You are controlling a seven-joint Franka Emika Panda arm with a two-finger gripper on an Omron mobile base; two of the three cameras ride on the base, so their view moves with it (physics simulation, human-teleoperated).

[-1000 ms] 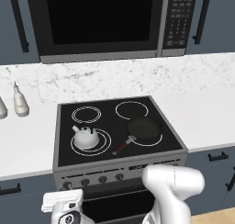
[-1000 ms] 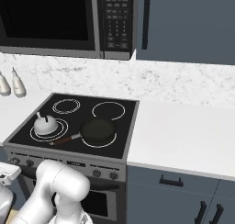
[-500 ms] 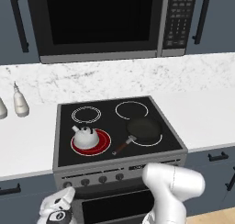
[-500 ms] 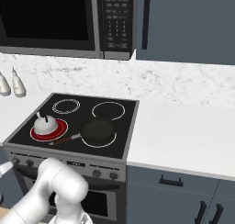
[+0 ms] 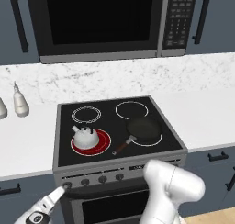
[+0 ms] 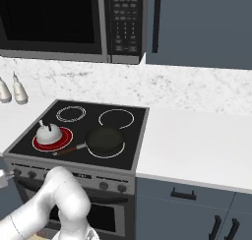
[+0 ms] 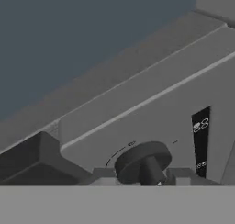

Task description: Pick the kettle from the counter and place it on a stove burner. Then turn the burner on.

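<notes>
Kettle (image 5: 85, 136) on glowing burner (image 5: 92, 142); knob (image 7: 143, 162) at 6 o'clock, jaws' state unclear. Next: let go, back off.

Black frying pan (image 5: 143, 130) on the front right ring, two whitish bottles (image 5: 20, 102) against the marble wall, microwave (image 5: 110, 21) overhead.

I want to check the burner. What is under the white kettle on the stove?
Under the kettle is the front left burner, which glows red around its base. The middle of that burner is covered by the kettle, so it cannot be seen.
</notes>
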